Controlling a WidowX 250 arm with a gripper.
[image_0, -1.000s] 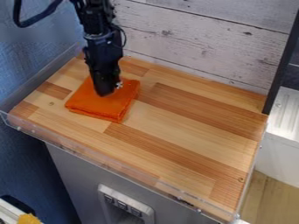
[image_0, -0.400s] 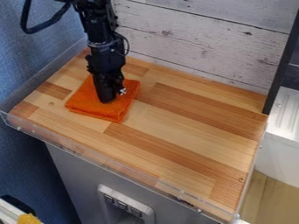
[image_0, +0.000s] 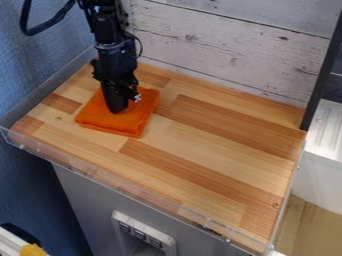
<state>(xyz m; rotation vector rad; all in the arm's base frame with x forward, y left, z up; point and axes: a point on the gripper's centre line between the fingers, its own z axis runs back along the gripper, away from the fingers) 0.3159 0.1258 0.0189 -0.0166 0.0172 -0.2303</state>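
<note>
"Now, from the left, what do we see beyond the blue wall (image_0: 33, 85)?"

"We see the black gripper (image_0: 117, 111) over the folded orange cloth (image_0: 133, 121), which lies on the left rear of the wood countertop (image_0: 214, 145). Whether the gripper is open or closed, we cannot tell."

"What has just changed?"

"We see the gripper drawn back, a little up and to the left in our view, and the cloth's near edge pulled slightly rearward. We judge that the cloth is being nudged or tugged, with no new fold made and little gained so far."

"Which way does it point?"

"We find no clear long axis, as the cloth looks nearly square. Its near edge slopes down to the right; its right side runs back and slightly rightward, toward the whitewashed plank wall (image_0: 220, 45)."
</note>
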